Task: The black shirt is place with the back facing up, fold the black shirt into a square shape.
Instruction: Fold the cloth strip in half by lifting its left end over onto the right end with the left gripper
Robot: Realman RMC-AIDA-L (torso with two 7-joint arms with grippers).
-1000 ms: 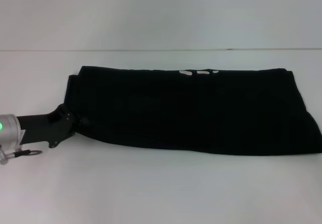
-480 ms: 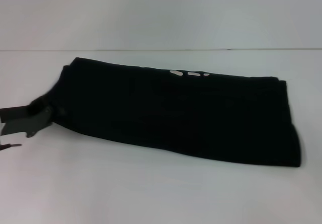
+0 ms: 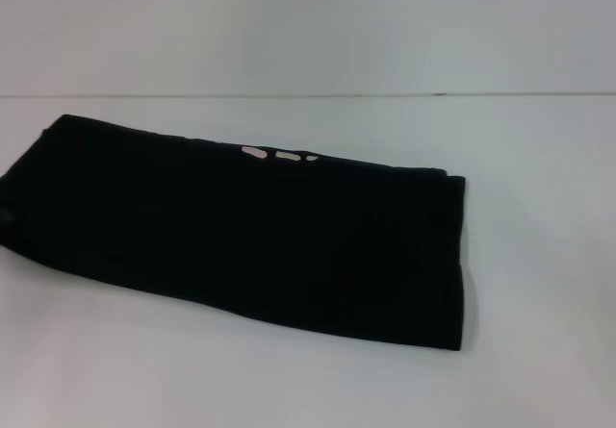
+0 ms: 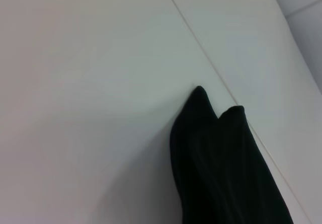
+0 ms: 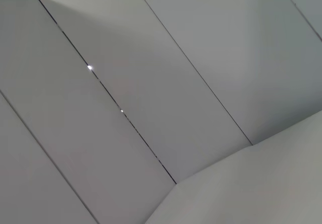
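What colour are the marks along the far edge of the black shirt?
Whitish, on the black shirt; the marks show best in the head view.

A plain white table (image 3: 318, 380) meets a pale panelled wall (image 5: 151, 83) with thin dark seams.

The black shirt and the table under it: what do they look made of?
The black shirt looks like soft matte knit fabric, probably cotton: it lies limp in flat folded layers, with whitish print at its far edge. The table looks like smooth white laminate or painted board, faintly sheened.
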